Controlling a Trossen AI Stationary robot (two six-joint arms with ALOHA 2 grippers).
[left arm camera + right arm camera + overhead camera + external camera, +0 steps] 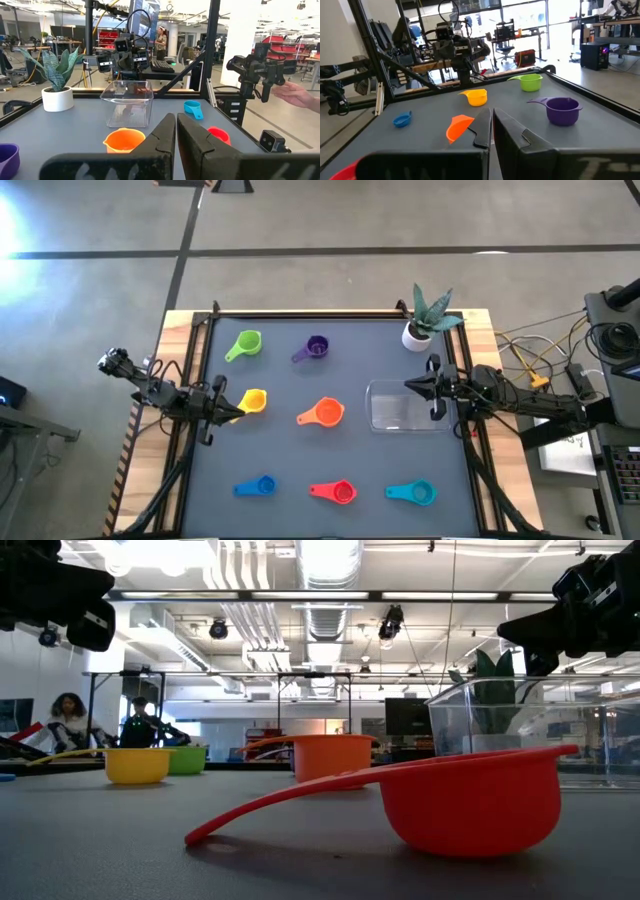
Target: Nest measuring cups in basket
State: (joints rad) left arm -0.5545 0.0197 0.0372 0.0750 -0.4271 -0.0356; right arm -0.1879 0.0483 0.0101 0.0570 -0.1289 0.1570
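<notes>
Seven measuring cups lie spread on the dark mat: green (245, 345), purple (314, 348), yellow (252, 401), orange (323, 413), blue (258, 486), red (335, 492) and teal (414, 493). The clear basket (408, 406) stands right of the orange cup with no cup in it. My left gripper (236, 406) hovers shut at the left edge, close by the yellow cup. My right gripper (410, 386) hovers shut at the right edge, over the basket's right end. Neither holds anything.
A white pot with a green plant (424, 323) stands at the mat's far right corner. A black frame (330, 313) rims the mat. Cables lie beyond the right edge (540, 365). In the left wrist view a person's hand (300, 94) shows beyond the table.
</notes>
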